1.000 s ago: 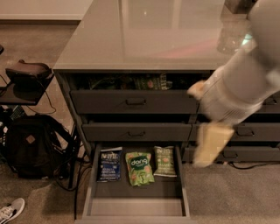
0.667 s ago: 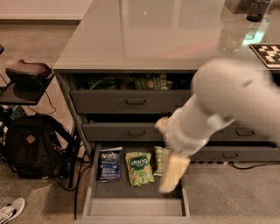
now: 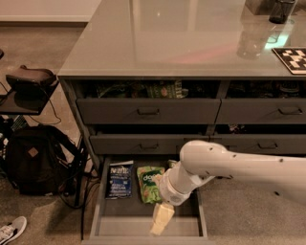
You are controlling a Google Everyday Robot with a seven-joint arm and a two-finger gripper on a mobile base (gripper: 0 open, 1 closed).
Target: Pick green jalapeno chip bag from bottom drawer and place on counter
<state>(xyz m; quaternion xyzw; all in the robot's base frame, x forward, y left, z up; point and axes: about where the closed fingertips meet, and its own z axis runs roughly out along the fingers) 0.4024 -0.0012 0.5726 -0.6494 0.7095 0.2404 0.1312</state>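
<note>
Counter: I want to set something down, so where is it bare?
The counter is bare across its left and middle, to the front edge. Crowded at right: checkerboard, dark cup. The gripper is down in the bottom drawer.

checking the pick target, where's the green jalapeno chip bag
Camera view: green jalapeno chip bag lies in the bottom drawer, right of the bright green bag, mostly hidden by the arm; end effector hangs nearer the drawer's front.
</note>
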